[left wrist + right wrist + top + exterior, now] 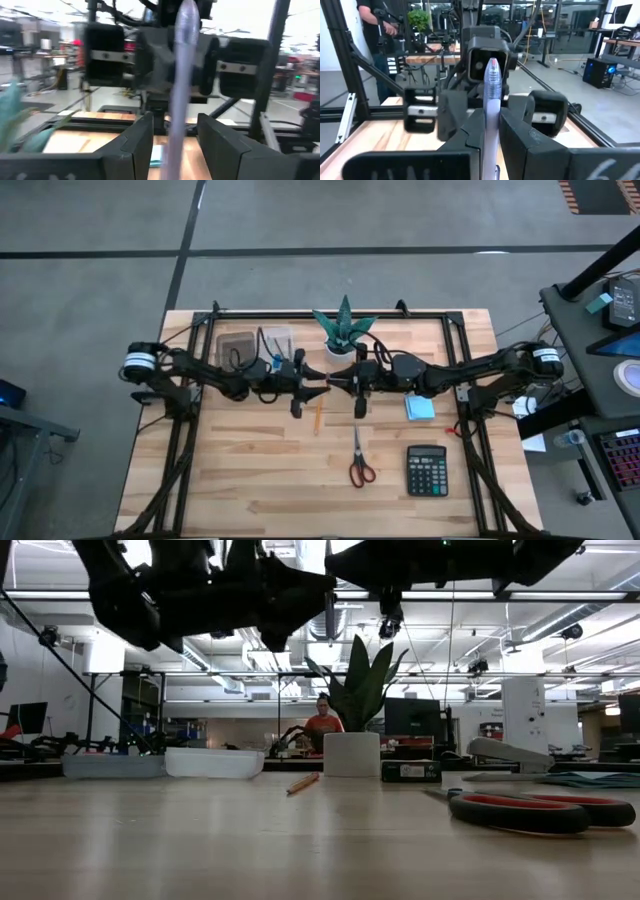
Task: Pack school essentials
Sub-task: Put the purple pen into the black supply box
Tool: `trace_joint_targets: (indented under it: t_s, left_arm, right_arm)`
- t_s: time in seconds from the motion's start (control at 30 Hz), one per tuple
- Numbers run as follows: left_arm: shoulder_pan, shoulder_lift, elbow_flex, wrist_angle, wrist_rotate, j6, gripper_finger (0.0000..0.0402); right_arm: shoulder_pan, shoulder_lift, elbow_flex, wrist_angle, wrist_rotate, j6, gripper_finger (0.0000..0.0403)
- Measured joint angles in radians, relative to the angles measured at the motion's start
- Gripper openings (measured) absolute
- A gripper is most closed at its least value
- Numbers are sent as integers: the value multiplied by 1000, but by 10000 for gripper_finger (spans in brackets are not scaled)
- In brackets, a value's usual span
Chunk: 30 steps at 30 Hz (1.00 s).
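**Pen handover, mid-air over table centre**

We're mid-handoff. Right gripper [490, 135] pinches a slim pale translucent pen [491, 95] btwn its fingers, jaws pressed on the barrel, held above the wooden table [250, 480] just in front of the spiky green plant in white pot [343, 330]. Left gripper [175, 145] faces it, jaws spread w/ the pen standing btwn them; can't tell if pads touch. Next, we judge: left closes first, then right lets go. Red-handled scissors [360, 465], light-blue sticky-note pad [420, 408] & orange pencil [317, 416] wait on the table.

Both grippers, left gripper [312, 387] and right gripper [345, 383], were met tip to tip above the table [250, 480], near the plant [343, 328]. Scissors [360, 460], a calculator [426, 470] and a pencil [317, 416] were laid below.
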Motion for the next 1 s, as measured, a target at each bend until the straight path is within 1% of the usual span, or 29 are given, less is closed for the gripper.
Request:
trace_joint_targets:
  t_s: [0.13, 0.37, 0.43, 0.53, 0.7, 0.73, 0.8, 0.87, 1.0]
  left_arm:
    - [0, 42, 41, 15, 53, 0, 136]
    - [1, 53, 56, 14, 59, 1, 136]
    - [2, 51, 54, 13, 59, 1, 129]
    - [2, 51, 54, 11, 58, 2, 102]
    - [4, 51, 54, 7, 56, 6, 26]
    - [4, 51, 53, 6, 56, 5, 18]
    - [3, 51, 53, 6, 57, 3, 16]
    - [3, 51, 53, 6, 57, 1, 19]
    - [3, 51, 53, 6, 55, 1, 18]
  right_arm:
    - [-5, 1, 0, 0, -1, 3, 34]
    - [-5, 0, 0, -2, -1, -8, 34]
    - [-5, 0, 0, -3, -1, -14, 34]
    - [-5, 0, 0, -7, -2, -24, 34]
    - [-5, 0, 0, -8, -2, -22, 34]
    - [-5, 0, 0, -8, -3, -22, 35]
    - [-5, 0, 0, -9, -3, -24, 42]
    - [-5, 0, 0, -9, -2, -25, 56]
    - [-6, -8, 0, -27, 3, -26, 104]
